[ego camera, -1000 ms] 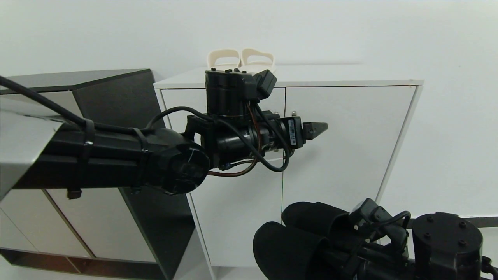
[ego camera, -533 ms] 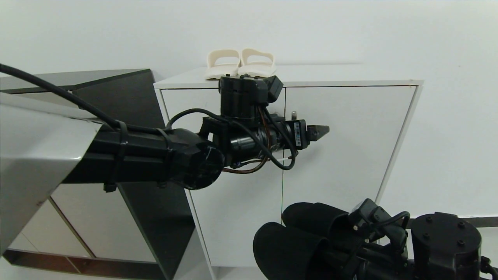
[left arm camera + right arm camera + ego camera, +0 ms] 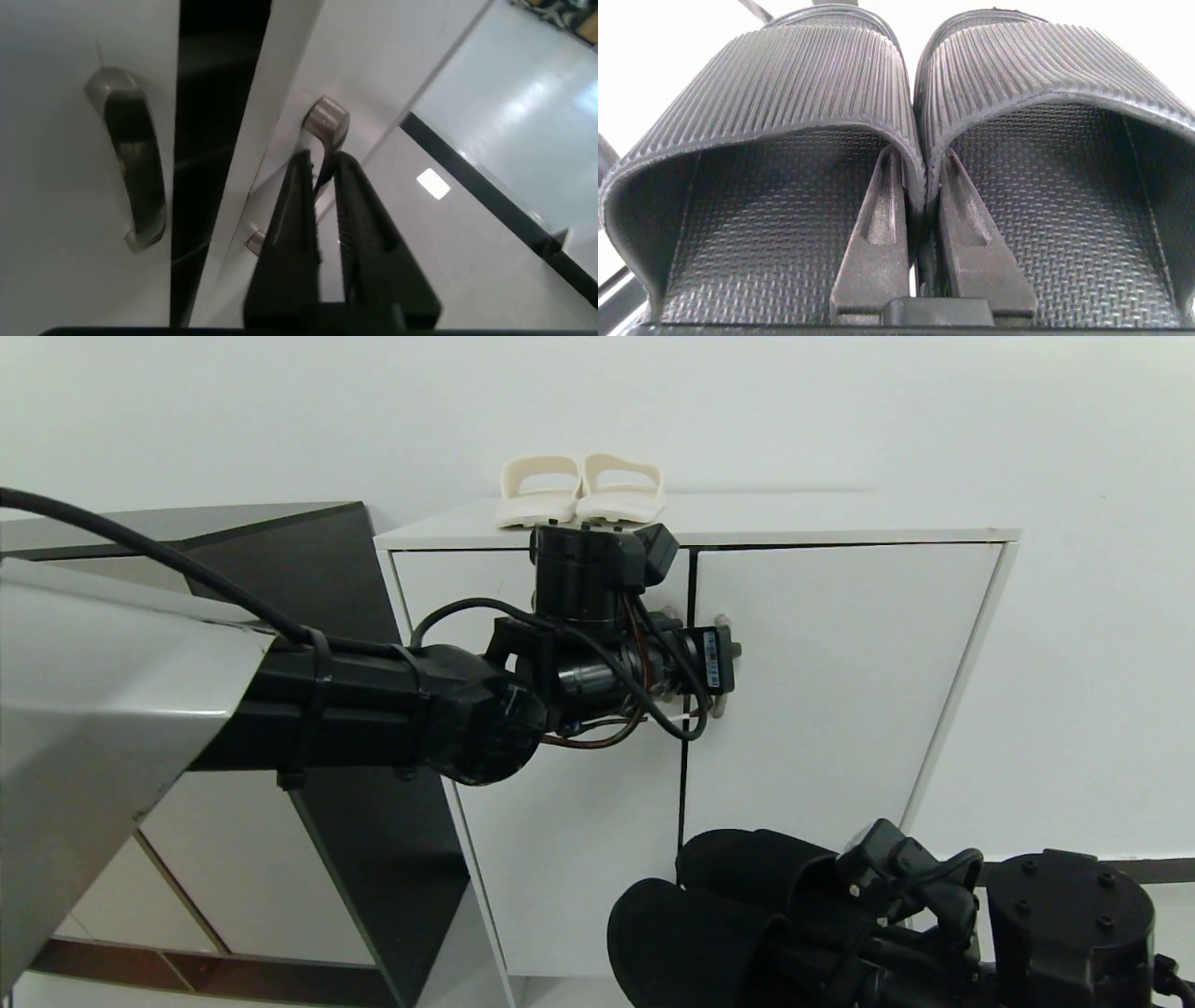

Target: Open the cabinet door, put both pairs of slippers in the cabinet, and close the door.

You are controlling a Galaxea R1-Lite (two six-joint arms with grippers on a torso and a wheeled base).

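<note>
**Head view:** The left gripper (image 3: 726, 651) sits at the slim metal handle (image 3: 718, 707) on the right door (image 3: 822, 691) of the white two-door cabinet (image 3: 560, 821). I judge it is placed there to swing that door out. A dark gap at the door's inner edge shows it barely ajar. The cream rubber slippers (image 3: 583, 495) lie on the cabinet top toward its left end, long axes front to back, heels apparently toward the robot. The black ribbed slippers (image 3: 728, 905) hang low before the cabinet's front, ready for stowing.

**Left wrist view:** The left gripper's fingers (image 3: 360, 224) are closing on the handle's bar. The bar's long axis runs along the door's inner edge.

**Right wrist view:** The right gripper (image 3: 920, 233) pinches the black pair's two touching inner walls, so one grip carries both. Their toes point away, with long axes in line with its fingers.
</note>
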